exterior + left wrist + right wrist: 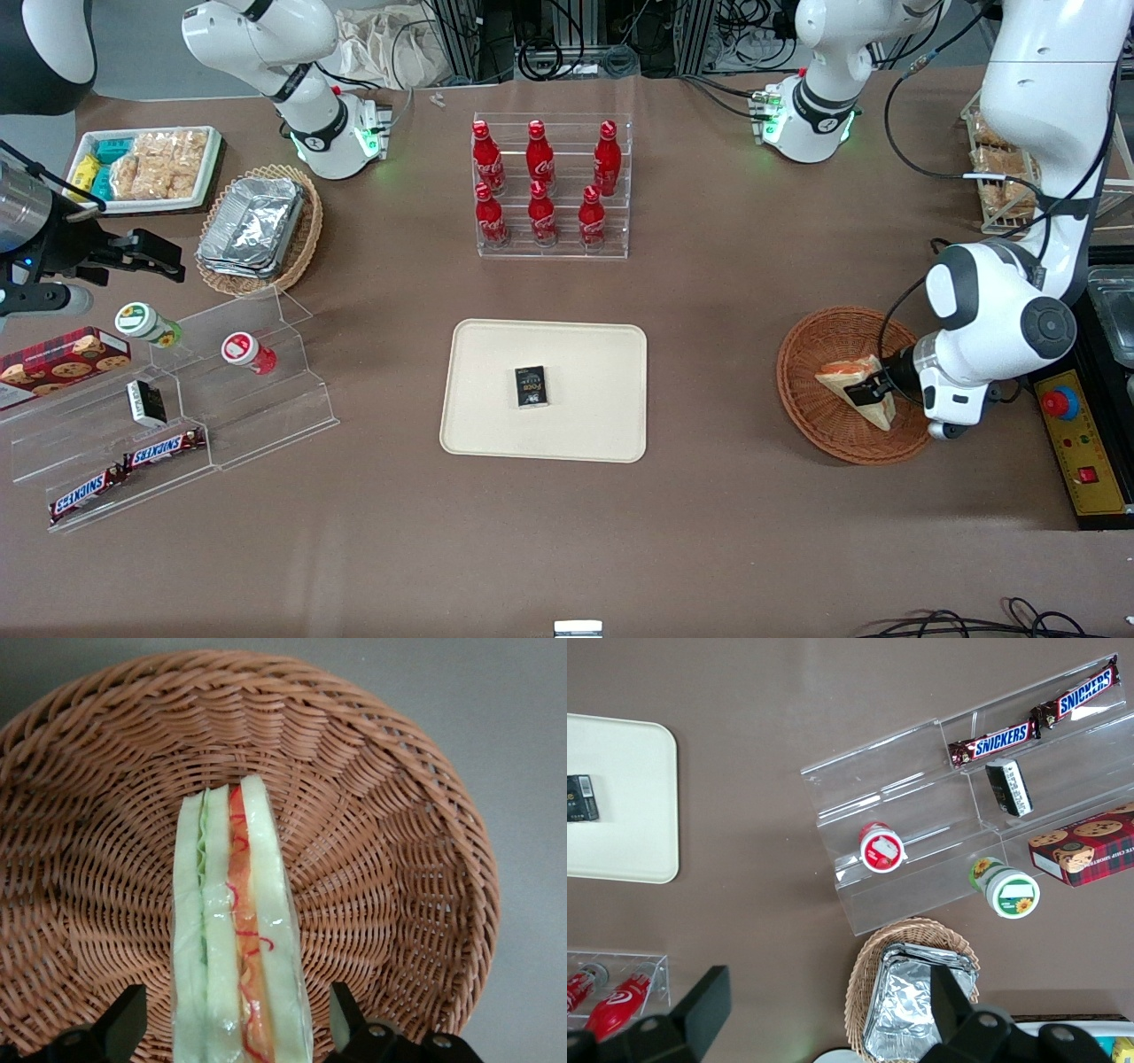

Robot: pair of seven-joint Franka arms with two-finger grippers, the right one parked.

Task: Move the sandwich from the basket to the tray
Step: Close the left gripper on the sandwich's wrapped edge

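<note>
**Claw straddles the sandwich in the basket**

The brown bench (709, 532) carries everything. One cream tray (496, 425) lies near its middle, holding a single small dark packet (532, 386) and leaving bare room on every side, so a landing spot looks easy to find. One orange-brown wicker basket (811, 408) sits toward the working arm's end, well apart from the tray. In it stands the one sandwich (239, 939), on edge with its filling strip up, which offers its two flat bread faces to a sideways pinch. The claw (235, 1023) is down in the basket, spread wide, one finger (124, 1014) on each side of the wedge with visible gaps; it grips nothing yet. Six red cola bottles (540, 182) stand in a clear rack farther from the camera than the tray.
</note>
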